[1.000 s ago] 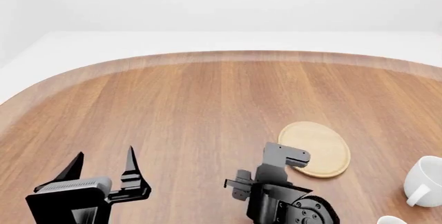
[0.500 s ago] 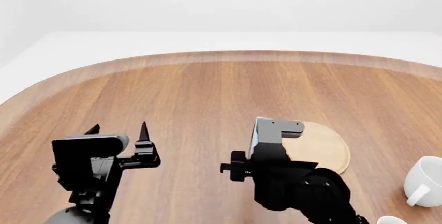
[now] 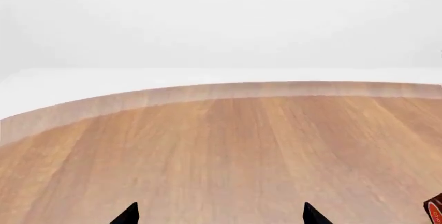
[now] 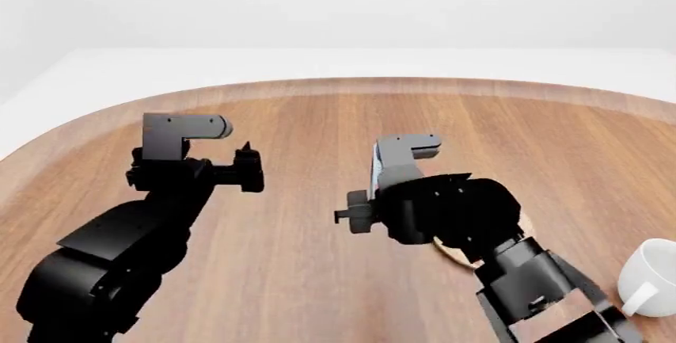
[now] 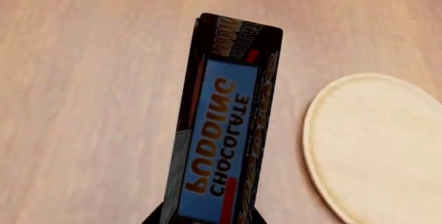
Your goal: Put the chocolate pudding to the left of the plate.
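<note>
The chocolate pudding [image 5: 228, 125] is a dark brown carton with a blue face. My right gripper [image 5: 207, 220] is shut on its lower end and holds it above the wooden table. In the right wrist view it hangs beside the plate [image 5: 380, 146], a light-tan disc, with bare wood between them. In the head view only a thin pale edge of the carton [image 4: 375, 170] shows on the right arm. That arm hides most of the plate [image 4: 452, 253]. My left gripper [image 3: 221, 218] is open and empty over bare wood, and it also shows in the head view [image 4: 247, 170].
A white mug [image 4: 650, 276] stands at the right edge of the head view. The wooden table [image 4: 317, 121] has a curved far edge with white floor beyond. A small dark red corner [image 3: 435, 211] shows at the left wrist view's edge; I cannot tell what it is.
Both arms have risen and reached farther over the table. The right gripper has carried the carton up with it, and its arm now covers most of the plate.
</note>
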You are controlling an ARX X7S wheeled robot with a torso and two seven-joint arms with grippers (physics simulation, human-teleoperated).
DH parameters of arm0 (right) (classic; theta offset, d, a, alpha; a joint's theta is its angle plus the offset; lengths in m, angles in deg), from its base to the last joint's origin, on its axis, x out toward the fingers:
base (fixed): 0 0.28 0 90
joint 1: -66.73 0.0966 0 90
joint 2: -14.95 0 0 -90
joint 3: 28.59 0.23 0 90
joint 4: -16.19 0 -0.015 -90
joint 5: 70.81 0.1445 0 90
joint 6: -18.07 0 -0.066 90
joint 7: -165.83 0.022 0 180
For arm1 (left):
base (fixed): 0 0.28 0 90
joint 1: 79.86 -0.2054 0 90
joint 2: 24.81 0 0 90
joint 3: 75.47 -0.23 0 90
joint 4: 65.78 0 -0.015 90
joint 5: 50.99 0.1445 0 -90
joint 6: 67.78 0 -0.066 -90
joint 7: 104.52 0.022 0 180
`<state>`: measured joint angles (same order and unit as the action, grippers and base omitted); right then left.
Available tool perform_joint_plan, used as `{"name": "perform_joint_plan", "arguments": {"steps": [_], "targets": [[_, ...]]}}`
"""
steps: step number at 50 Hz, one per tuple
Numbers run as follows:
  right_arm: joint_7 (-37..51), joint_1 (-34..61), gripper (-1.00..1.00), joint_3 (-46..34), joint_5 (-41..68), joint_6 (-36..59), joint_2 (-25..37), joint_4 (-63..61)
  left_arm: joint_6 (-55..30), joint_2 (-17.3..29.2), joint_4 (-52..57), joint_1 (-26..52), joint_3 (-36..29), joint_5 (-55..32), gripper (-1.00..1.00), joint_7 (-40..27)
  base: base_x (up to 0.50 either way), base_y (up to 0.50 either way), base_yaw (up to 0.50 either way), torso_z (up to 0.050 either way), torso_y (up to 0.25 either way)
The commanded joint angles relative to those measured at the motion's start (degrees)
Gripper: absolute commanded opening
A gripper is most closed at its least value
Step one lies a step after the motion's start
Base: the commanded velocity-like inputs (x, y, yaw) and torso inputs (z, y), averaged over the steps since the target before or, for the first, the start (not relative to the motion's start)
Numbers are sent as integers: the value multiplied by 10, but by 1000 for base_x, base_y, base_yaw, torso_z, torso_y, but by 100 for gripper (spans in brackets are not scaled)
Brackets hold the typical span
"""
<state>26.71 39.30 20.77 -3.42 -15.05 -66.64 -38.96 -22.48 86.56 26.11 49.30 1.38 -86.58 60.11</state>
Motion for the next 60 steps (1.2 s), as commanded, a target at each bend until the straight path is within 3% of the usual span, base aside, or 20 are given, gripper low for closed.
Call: {"name": "perform_joint_plan", "arguments": {"steps": [1, 8, 12, 23, 43, 60], "targets": [[-172, 121, -100, -99, -88, -43, -83, 263, -9, -24, -162, 120, -30, 14, 100, 48, 0, 0, 0, 0, 0], [-165, 166, -100, -323, 123, -103, -84, 329, 43, -65, -359, 210, -59, 59, 100, 85, 0, 0, 0, 0, 0], [-165, 171, -100, -412, 200, -127, -84, 345, 86, -90, -482, 256, -69, 80, 100, 104, 0, 0, 0, 0, 0], [-181, 182, -100, -496, 269, -144, -84, 354, 195, -141, -757, 356, -91, 122, 100, 159, 0, 0, 0, 0, 0], [-303, 200, -100, -500, 252, -159, -84, 350, 155, -133, -698, 347, -87, 116, 100, 158, 0, 0, 0, 0, 0], [-278, 201, -100, -502, 281, -146, -84, 358, 133, -129, -666, 341, -90, 116, 100, 144, 0, 0, 0, 0, -212]]}}
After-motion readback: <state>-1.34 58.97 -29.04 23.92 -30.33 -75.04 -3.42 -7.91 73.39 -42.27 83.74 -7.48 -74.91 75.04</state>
